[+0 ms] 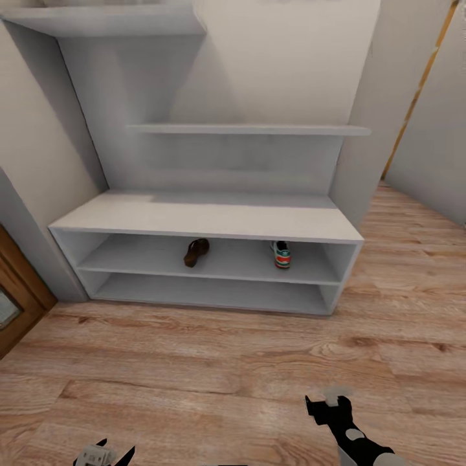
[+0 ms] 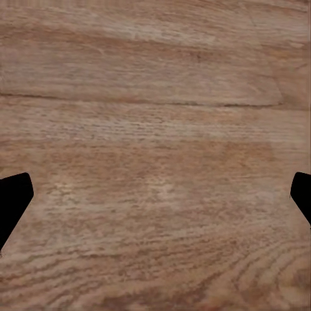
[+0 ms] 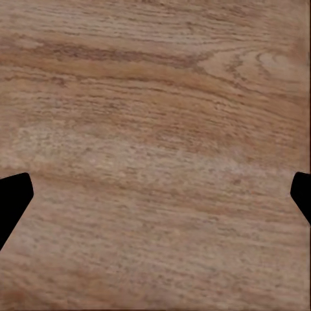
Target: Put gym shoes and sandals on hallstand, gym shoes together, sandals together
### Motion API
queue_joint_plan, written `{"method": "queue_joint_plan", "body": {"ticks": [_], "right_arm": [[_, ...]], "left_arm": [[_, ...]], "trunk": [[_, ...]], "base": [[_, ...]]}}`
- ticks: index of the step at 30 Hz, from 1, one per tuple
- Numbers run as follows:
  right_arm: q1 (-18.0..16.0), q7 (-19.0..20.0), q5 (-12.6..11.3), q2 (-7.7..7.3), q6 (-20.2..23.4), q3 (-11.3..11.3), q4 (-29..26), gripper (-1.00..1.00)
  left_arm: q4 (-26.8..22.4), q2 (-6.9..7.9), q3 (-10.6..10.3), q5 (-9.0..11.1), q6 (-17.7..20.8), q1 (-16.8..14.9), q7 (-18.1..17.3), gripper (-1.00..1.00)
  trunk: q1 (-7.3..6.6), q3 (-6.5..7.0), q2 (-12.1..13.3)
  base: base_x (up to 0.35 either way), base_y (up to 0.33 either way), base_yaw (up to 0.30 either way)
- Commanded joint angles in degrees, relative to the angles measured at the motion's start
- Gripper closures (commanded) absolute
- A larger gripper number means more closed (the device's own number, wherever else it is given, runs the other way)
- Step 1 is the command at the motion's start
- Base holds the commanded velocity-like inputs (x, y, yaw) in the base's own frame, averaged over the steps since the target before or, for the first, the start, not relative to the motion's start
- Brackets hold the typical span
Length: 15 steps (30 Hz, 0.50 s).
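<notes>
Item: pale-grey hallstand [image 1: 207,217]. Its upper open shelf holds one dark-brown flat sandal [image 1: 195,252] and, well apart, one off-white green-striped gym shoe [image 1: 281,254]. Your left gripper [image 2: 155,194] and right gripper [image 3: 155,194] hang spread wide, empty, over wood-grain floor [image 1: 226,369].

Pale-grey hallstand [image 1: 207,217], dark-brown sandal [image 1: 195,252], off-white green-striped red-heeled gym shoe [image 1: 281,254], light-brown knotted wood-grain floor [image 1: 213,375]

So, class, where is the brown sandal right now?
In the head view, the sandal lies on the hallstand's upper open shelf, near the middle, left of the gym shoe.
</notes>
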Motion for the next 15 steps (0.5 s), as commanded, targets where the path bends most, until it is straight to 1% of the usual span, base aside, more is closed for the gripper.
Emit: {"method": "queue_joint_plan", "body": {"ticks": [1,2,4,6,8,9,12,15], "right_arm": [[0.1,-0.3,0.6,-0.59,-0.2,-0.3,0.1,-1.0],[0.5,-0.3,0.6,-1.26,-0.2,-0.3,0.1,-1.0],[0.6,-0.3,0.6,-1.35,-0.2,-0.3,0.1,-1.0],[1.2,-0.3,0.5,-1.57,-0.2,-0.3,0.2,-1.0],[1.4,-0.3,0.5,-1.57,-0.1,-0.3,0.2,-1.0],[1.6,-0.3,0.5,-1.53,-0.1,-0.3,0.2,-1.0],[2.2,-0.3,0.5,-1.49,-0.2,-0.3,0.1,-1.0],[2.7,-0.3,0.4,-1.47,-0.2,-0.3,0.1,-1.0]], "left_arm": [[0.0,-0.05,0.5,-0.6,-0.3,-0.1,-0.2,-1.0],[0.1,-0.09,0.5,-0.5,-0.3,-0.1,0.5,-1.0],[0.1,-0.1,0.5,-0.5,-0.3,-0.1,0.9,-1.0],[0.1,-0.16,0.5,-0.5,-0.3,0.0,3.3,-1.0],[0.1,-0.21,0.5,-0.5,-0.3,0.0,4.7,-1.0],[0.1,-0.25,0.4,-0.4,-0.3,0.0,6.1,-1.0],[0.1,-0.35,0.5,-0.4,-0.3,0.0,8.7,-1.0],[0.1,-0.49,0.5,-0.3,-0.3,0.0,10.2,-1.0]], "trunk": [[-0.04,0.18,0.0],[-0.06,0.41,0.0],[-0.11,0.85,0.0],[-0.16,1.29,0.1],[-0.22,1.73,0.1],[-0.44,1.91,0.5],[-1.09,2.45,1.7],[-1.75,2.99,2.9]], "base": [[0.0,0.0,-0.114],[0.0,0.0,-0.203],[0.0,0.0,-0.215],[0.0,0.0,-0.239],[0.0,0.0,-0.251],[0.0,0.0,-0.258],[0.0,0.0,-0.261],[0.0,0.0,-0.265]]}}
